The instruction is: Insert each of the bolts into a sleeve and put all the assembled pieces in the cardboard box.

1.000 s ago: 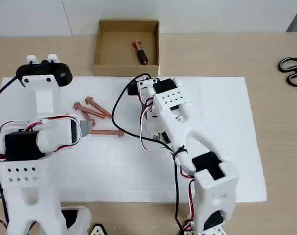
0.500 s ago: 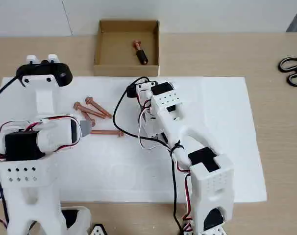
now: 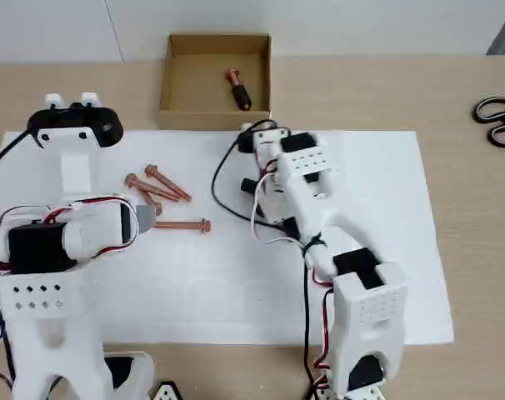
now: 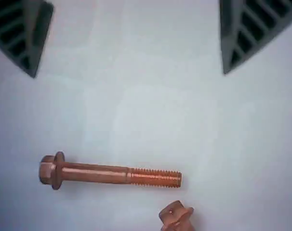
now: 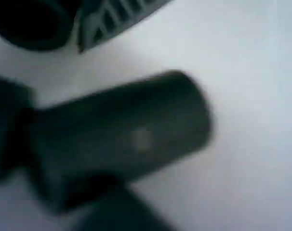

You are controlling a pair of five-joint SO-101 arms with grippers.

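Observation:
The cardboard box (image 3: 176, 83) stands at the far edge of the table and holds one bolt set in a black sleeve (image 3: 237, 89). Several copper bolts (image 3: 157, 184) lie on the white sheet (image 3: 377, 192). One more bolt (image 3: 182, 225) (image 4: 110, 174) lies just in front of my left gripper (image 3: 149, 218) (image 4: 131, 33), which is open and empty. My right gripper (image 3: 273, 158) hangs low over the sheet just in front of the box. A black sleeve (image 5: 122, 139) lies right under it, very close and blurred. A second dark round shape (image 5: 30, 21) sits beside it.
Scissors (image 3: 498, 119) lie on the wooden table at the far right. The white sheet covers the middle of the table. A black cable (image 3: 223, 204) loops from the right arm across the sheet between the two arms.
My right arm has swung to the right and a little toward the box. The left arm and the bolts have stayed where they were.

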